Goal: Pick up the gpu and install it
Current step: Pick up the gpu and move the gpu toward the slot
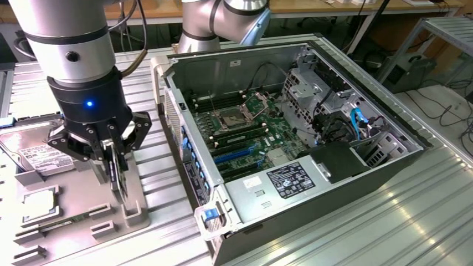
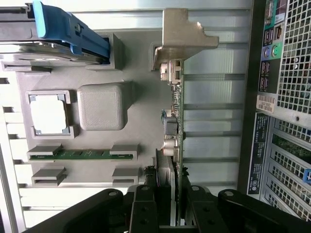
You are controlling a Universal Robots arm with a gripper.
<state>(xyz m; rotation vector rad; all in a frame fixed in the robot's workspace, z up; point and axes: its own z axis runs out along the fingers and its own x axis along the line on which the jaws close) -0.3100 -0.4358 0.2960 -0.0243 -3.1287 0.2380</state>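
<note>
The gpu [image 2: 179, 121] stands on its long edge — a thin card, green along the rim, with silver connectors and a finned heatsink on one face. It sits upright in the grey holder [image 2: 141, 121], directly under my tool [image 2: 170, 194].

The silver arm [image 1: 70, 50] hangs nearly upright with its wrist pointing straight down, and the black gripper [image 1: 114, 159] has its fingers pressed in against both faces of the gpu [image 2: 179, 116].

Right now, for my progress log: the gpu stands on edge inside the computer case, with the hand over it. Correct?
No. The exterior view shows the gpu on edge in the grey tray beside the computer case, with the hand over it.
</note>
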